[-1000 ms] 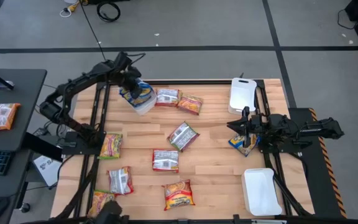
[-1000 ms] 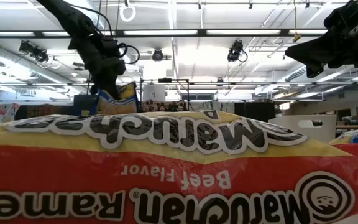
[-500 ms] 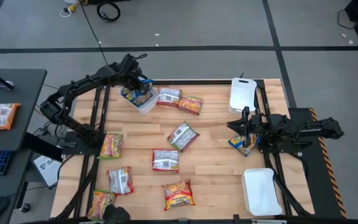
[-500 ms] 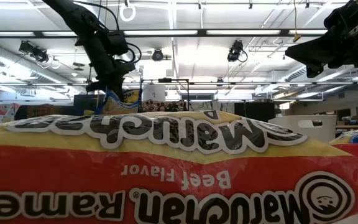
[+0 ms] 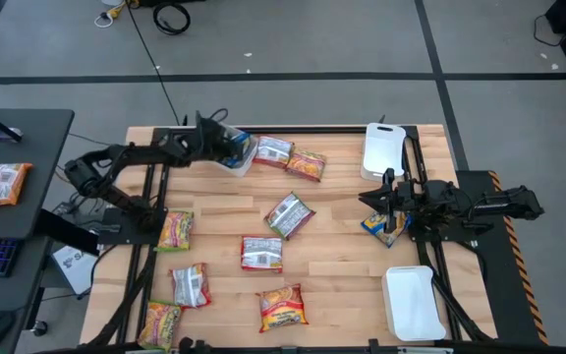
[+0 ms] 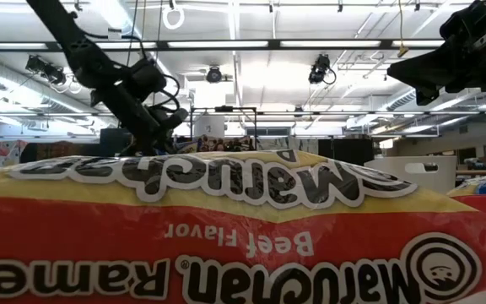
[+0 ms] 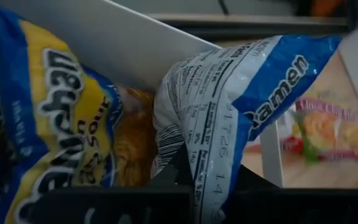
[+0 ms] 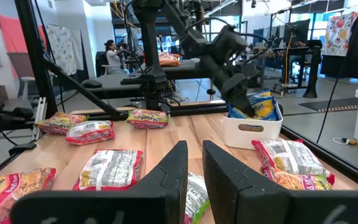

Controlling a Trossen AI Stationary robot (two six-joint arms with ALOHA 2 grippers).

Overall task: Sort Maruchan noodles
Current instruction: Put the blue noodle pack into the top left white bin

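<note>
My left gripper (image 5: 226, 147) reaches slanting down into a white tray (image 5: 236, 163) at the table's far left and is shut on a blue-yellow noodle packet (image 7: 229, 93). A second blue-yellow packet (image 7: 48, 118) lies in the same tray. Several more packets lie flat on the wood: silver-white ones (image 5: 269, 149) (image 5: 289, 213) (image 5: 261, 253), orange-red ones (image 5: 305, 163) (image 5: 283, 307) and a yellow-green one (image 5: 175, 229). My right gripper (image 5: 381, 202) waits at the right, its fingers (image 8: 179, 168) a narrow gap apart with nothing between them, above a blue-yellow packet (image 5: 377, 228). My left gripper pinches the blue-yellow packet between its two fingers at the printed back side near one end (image 7: 199, 171). The fingers come slanting down from the table's left. The packet stands up ahead of the fingers inside the tray, between the tray's wall and the other packet.
Two more white trays stand on the right, one at the far edge (image 5: 383, 149) and one near the front (image 5: 411, 300). A beef-flavour packet (image 6: 243, 228) lies right before the low camera and hides most of the table there. A side desk (image 5: 8, 187) stands beyond the left edge.
My left gripper has come down and a little toward the table's far right, rolling its wrist and staying shut. The blue-yellow packet, which hung above the white tray, now sits down inside it. The left arm still slants steeply down from high over the table.
</note>
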